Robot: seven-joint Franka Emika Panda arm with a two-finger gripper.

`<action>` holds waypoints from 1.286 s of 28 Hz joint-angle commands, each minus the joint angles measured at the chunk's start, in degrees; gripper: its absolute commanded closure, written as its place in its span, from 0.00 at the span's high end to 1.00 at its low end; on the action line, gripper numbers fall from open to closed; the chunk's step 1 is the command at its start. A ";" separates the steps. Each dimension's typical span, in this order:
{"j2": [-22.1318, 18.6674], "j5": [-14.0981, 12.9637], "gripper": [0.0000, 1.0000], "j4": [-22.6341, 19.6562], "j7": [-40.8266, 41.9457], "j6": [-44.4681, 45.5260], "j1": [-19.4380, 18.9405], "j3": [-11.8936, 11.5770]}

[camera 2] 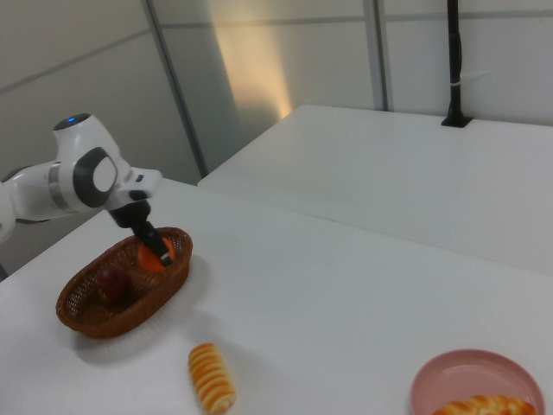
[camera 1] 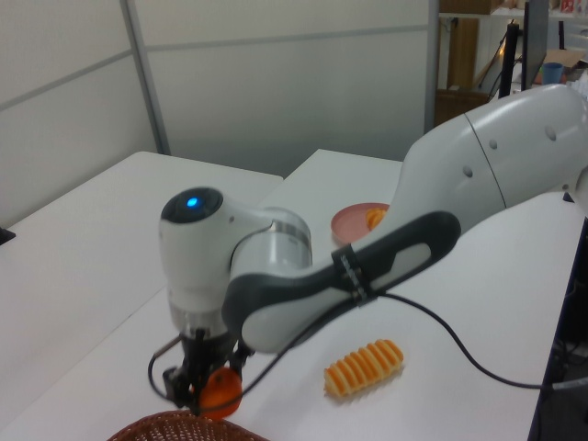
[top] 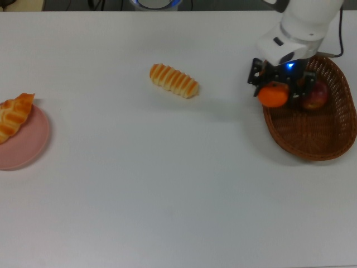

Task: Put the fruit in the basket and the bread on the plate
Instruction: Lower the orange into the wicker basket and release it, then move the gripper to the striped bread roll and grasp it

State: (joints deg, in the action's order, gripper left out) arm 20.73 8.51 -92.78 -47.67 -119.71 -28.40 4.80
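A: How should the drop be made?

B: The mandarin (top: 273, 95) is pinched in the gripper (top: 275, 89), held above the basket (top: 312, 142) at its rim on the top view's left. It should be carried further inward, beside the apple (top: 316, 96), lowered, then released so it cannot roll out.

A: What is hard to make out?

B: Near to far in the left view: only a sliver of basket rim is shown, the striped roll (camera 1: 364, 367) lies plainly on the table, and the plate (camera 1: 354, 223) with the braided roll (top: 13, 115) is partly hidden by the arm.
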 commanded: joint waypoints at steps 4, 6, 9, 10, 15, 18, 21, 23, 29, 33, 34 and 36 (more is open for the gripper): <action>2.91 0.02 1.00 2.61 -2.42 1.77 -2.72 -0.32; 2.91 0.63 1.00 2.52 -2.60 1.85 -3.33 -0.32; 2.91 0.72 1.00 2.52 -2.69 1.94 -3.42 -0.32; 2.91 0.72 1.00 2.52 -2.60 2.20 -3.42 -0.32; 2.12 0.72 1.00 2.52 -2.51 5.27 -3.42 -0.32; -0.59 0.72 1.00 1.82 -1.73 11.49 -3.25 -0.49; -4.98 0.37 1.00 -2.74 3.00 12.93 -2.46 -1.02; -10.50 0.19 1.00 -9.91 11.32 12.49 -0.10 -0.93; -16.16 -0.60 1.00 -15.94 31.22 9.50 6.15 -1.02; -16.25 -0.25 1.00 -15.85 43.24 9.50 9.93 -1.19; -16.25 0.01 1.00 -15.76 50.24 9.50 12.37 -1.37; -16.25 0.28 1.00 -15.68 57.13 9.32 14.76 -1.37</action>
State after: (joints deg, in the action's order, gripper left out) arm 5.98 8.71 -105.89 -7.00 -107.70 -18.89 3.76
